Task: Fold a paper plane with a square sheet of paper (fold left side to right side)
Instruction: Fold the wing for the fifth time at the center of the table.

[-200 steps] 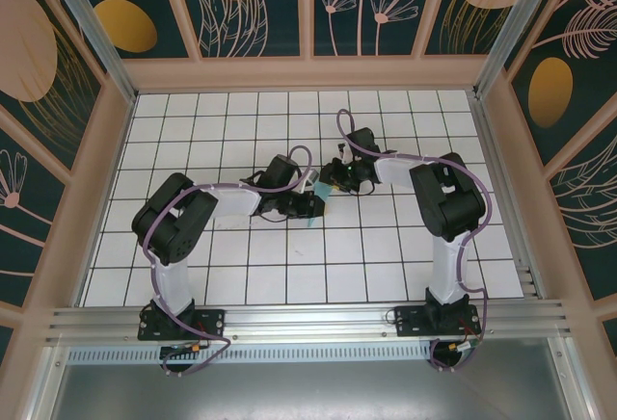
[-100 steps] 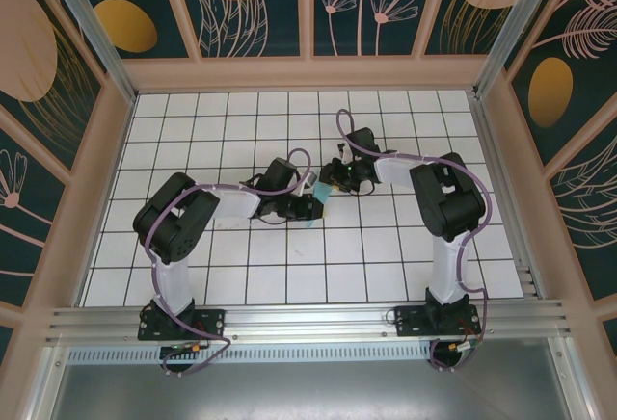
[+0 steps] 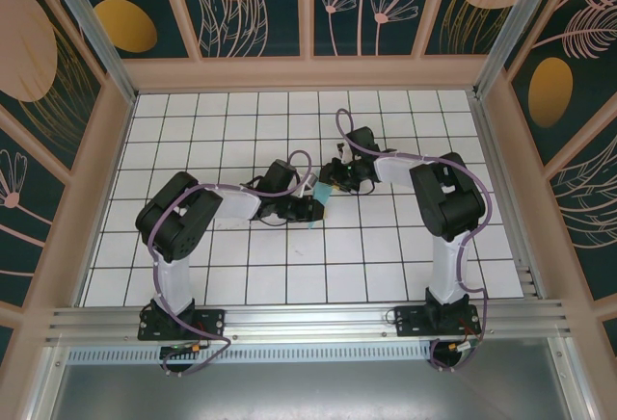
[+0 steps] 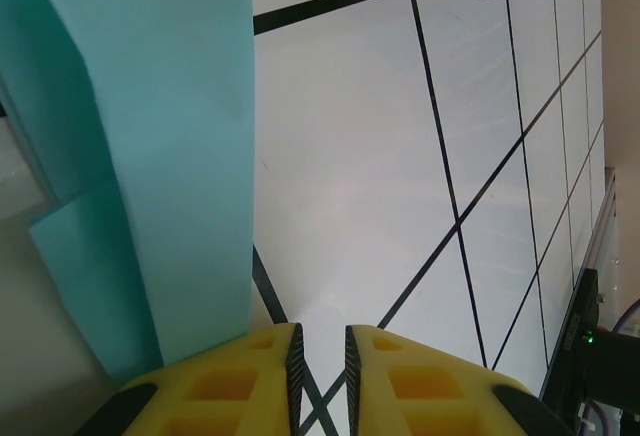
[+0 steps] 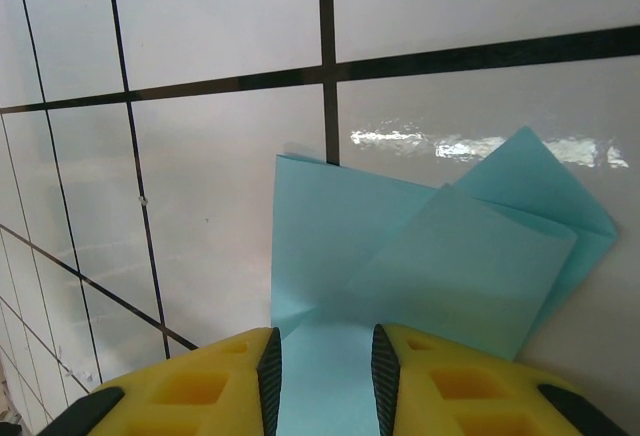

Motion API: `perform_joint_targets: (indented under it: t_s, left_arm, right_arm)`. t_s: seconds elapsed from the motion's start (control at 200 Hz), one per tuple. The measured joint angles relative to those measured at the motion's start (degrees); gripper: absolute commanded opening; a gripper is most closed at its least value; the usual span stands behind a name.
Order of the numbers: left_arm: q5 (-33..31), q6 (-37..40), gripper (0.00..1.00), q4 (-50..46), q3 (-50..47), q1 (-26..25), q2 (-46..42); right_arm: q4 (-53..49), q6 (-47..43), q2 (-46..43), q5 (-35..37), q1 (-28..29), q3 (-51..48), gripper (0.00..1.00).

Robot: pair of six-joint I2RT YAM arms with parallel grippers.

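Square sheet of paper [image 5: 430, 256]: one, folded, seemingly flat beneath right claw [image 5: 325, 344].

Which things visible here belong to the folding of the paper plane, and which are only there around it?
Belong to the job:
- folded turquoise paper, lying flat on the table
- left gripper
- right gripper

Only surroundings:
- grid table
- painted wall panels
- aluminium rail at the near edge
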Motion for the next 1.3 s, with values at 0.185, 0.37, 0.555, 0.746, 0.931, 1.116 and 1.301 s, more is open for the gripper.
perform_joint_targets:
  t_s: [0.185,0.37,0.555,0.746,0.931,1.116,1.301]
  left_arm:
    - [-0.02,-0.5,0.18,1.07,-0.72,0.0,0.02]
    - [-0.22,-1.14,0.16,1.84,-1.2,0.0,0.11]
    - [-0.26,-1.29,0.16,1.95,-1.27,0.0,0.2]
    - [-0.46,-1.29,0.15,1.92,-1.27,0.0,0.2]
    - [-0.79,-1.29,0.15,1.88,-1.27,0.0,0.2]
    - [-1.18,-1.29,0.14,1.73,-1.27,-0.07,0.2]
    - [-1.53,-1.29,0.13,1.66,-1.27,-0.11,0.2]
  right_arm:
    - [-1.18,-1.2,-0.74,0.11,-0.26,0.17,0.24]
    - [-1.84,-1.92,-4.55,0.04,-0.48,-0.48,0.19]
    - [-1.16,-1.64,-5.84,-0.85,1.77,-2.36,0.18]
    - [0.44,-1.05,-5.25,-1.05,3.74,-3.5,0.18]
    - [1.53,-1.07,-3.74,-0.94,3.87,-4.63,0.18]
    - [1.79,-2.16,-2.4,-0.33,3.85,-4.61,0.18]
    - [2.16,-3.13,-1.86,-0.96,3.39,-4.57,0.19]
